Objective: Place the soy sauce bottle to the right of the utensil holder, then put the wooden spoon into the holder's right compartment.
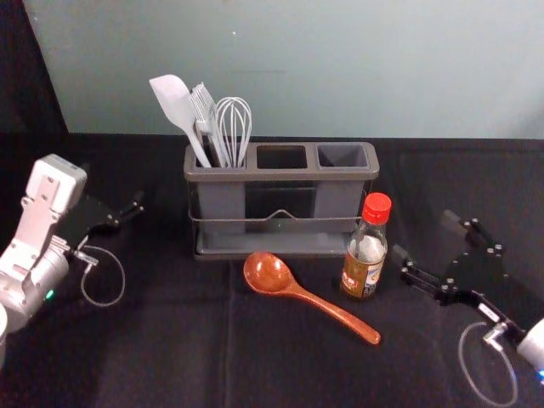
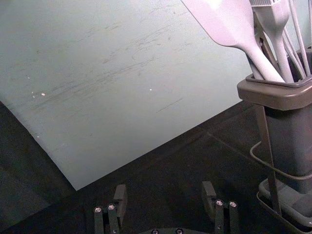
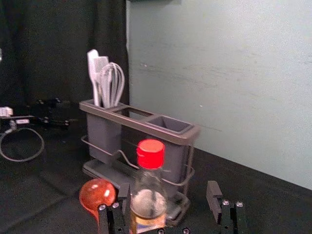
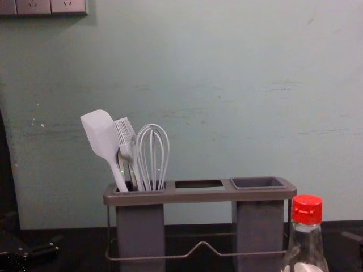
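The soy sauce bottle (image 1: 365,246), red-capped and upright, stands in front of the utensil holder's (image 1: 280,174) right end. The wooden spoon (image 1: 319,302) lies on the table before the holder, bowl toward it, handle pointing front right. Utensils (image 1: 204,123) fill the left compartment; the right compartment (image 1: 342,155) is empty. My right gripper (image 1: 425,236) is open, just right of the bottle; in its wrist view the bottle (image 3: 148,195) shows beyond the open right gripper (image 3: 168,192), nearer one finger. My left gripper (image 1: 119,211) rests left of the holder, open in its wrist view (image 2: 165,190).
A dark cloth covers the table (image 1: 170,340), and a pale wall (image 1: 340,68) rises behind it. Thin cable loops hang by both wrists. Sockets (image 4: 51,5) are on the wall at the upper left of the chest view.
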You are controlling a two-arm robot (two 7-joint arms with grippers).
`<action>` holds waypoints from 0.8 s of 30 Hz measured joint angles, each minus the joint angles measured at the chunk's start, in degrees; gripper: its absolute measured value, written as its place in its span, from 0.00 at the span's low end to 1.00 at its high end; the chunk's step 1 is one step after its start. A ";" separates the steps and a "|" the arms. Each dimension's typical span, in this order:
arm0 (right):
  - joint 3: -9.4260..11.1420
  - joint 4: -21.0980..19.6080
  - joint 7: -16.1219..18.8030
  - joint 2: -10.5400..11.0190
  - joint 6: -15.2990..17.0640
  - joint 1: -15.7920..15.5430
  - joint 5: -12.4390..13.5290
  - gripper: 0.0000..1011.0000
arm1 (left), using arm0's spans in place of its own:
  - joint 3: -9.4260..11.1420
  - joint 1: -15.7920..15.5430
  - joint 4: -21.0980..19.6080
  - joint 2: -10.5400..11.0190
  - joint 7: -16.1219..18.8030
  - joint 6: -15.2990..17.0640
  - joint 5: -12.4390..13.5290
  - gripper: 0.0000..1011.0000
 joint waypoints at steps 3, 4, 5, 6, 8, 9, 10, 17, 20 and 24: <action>-0.64 0.30 0.81 -1.14 0.24 0.96 -0.31 0.99 | 0.00 0.00 0.00 0.00 0.00 0.00 0.00 0.99; -0.85 0.50 0.89 -1.52 0.39 1.33 -0.47 0.99 | 0.00 0.00 0.00 0.00 0.00 0.00 0.00 0.99; -1.21 0.88 1.16 -2.25 0.74 2.14 -0.88 0.99 | 0.00 0.00 0.00 0.00 0.00 0.00 0.00 0.99; -1.41 1.09 1.30 -2.60 0.94 2.53 -1.02 0.99 | 0.00 0.00 0.00 0.00 0.00 0.00 0.00 0.99; -1.95 1.75 1.73 -3.69 1.46 3.84 -1.50 0.99 | 0.00 0.00 0.00 0.00 0.00 0.00 0.00 0.99; -2.08 1.92 1.79 -3.96 1.61 4.13 -1.68 0.99 | 0.00 0.00 0.00 0.00 0.00 0.00 0.00 0.99; -2.25 2.15 1.97 -4.30 1.80 4.52 -1.86 0.99 | 0.00 0.00 0.00 0.00 0.00 0.00 0.00 0.99; -3.64 4.60 3.15 -7.51 3.32 8.08 -3.11 0.99 | 0.00 0.00 0.00 0.00 0.00 0.00 0.00 0.99; -3.99 5.78 3.57 -8.82 4.07 9.34 -3.35 0.99 | 0.00 0.00 0.00 0.00 0.00 0.00 0.00 0.99; -4.06 6.79 3.89 -10.19 4.61 10.15 -3.56 0.99 | 0.00 0.00 0.00 0.00 0.00 0.00 0.00 0.99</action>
